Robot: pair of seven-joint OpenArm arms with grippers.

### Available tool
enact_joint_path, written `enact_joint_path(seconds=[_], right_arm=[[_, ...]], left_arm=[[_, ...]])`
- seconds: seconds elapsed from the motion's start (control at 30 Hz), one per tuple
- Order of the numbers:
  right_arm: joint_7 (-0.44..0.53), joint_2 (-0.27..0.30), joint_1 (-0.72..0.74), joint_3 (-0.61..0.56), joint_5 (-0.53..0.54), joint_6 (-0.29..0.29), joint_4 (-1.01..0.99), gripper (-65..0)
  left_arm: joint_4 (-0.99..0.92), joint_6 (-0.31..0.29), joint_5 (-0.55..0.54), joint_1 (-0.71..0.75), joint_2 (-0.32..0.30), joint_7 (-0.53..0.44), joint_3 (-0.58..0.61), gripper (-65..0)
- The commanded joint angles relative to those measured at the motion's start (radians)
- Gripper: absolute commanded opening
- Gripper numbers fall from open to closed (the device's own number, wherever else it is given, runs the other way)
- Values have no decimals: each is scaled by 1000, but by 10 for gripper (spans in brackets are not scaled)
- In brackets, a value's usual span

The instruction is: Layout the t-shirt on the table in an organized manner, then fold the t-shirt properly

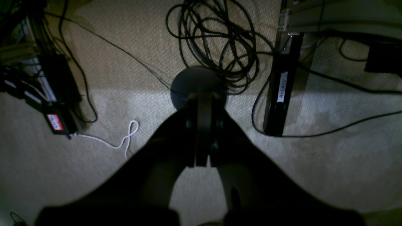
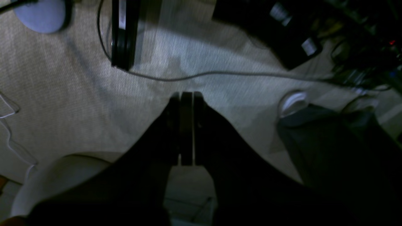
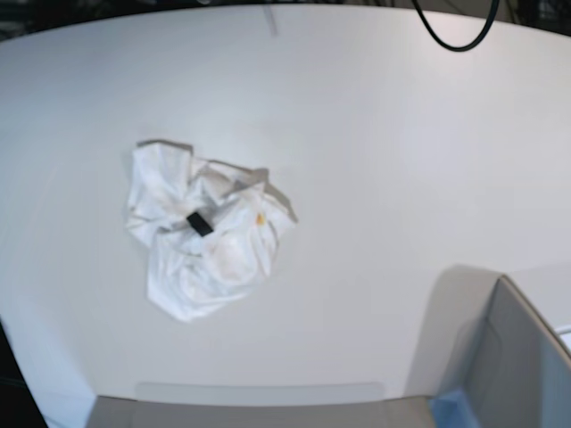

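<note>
The t-shirt [image 3: 205, 236] lies crumpled in a heap on the left half of the white table [image 3: 375, 134]. Its black tag [image 3: 199, 223] faces up and a small yellow mark [image 3: 260, 218] shows on a fold; the prints are hidden. Neither gripper shows in the base view. My left gripper [image 1: 203, 96] has its jaws together, empty, hanging over carpet floor off the table. My right gripper [image 2: 186, 94] also has its jaws together, empty, over the floor. No cloth shows in either wrist view.
A grey box with a blue corner [image 3: 513, 366] stands at the table's front right. A black cable [image 3: 455, 36] loops in at the back. Below the left wrist lie coiled cables [image 1: 216, 40], a round grey base [image 1: 194, 81] and a black leg [image 1: 279, 91]. A shoe [image 2: 293, 102] shows near the right gripper.
</note>
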Motion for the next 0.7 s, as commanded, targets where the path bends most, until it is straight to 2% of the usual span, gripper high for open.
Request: enact_joint_path(seconds=[0.0,0.23,0.37,0.43,0.5,0.57,0.67], right_arm=[[9,9,-45,1,12,1,27,-650],[16,12,-259,-1,13,-1,359,-650],[16,23,-388,2,25,-1,598,-650],[12,27,-448,2,104,-1,704,-650],[10,66,-499,1,197,-1,791,-650],[10,119,-546,-2,291,-1,873,-650],[10,159,-608,8,391,-1,988,-650]], left_arm=[[37,4,-4,41,-2,-11,-3,-649],[354,4,-6,231,-2,0,-14,-650],[518,4,-10,330,12,2,-97,-650],[607,2,-53,385,15,2,-123,-650],[698,-1,-119,442,12,2,-143,-650],[796,-48,-168,501,12,2,-174,-650],[926,-126,-205,558,24,43,-238,-650]])
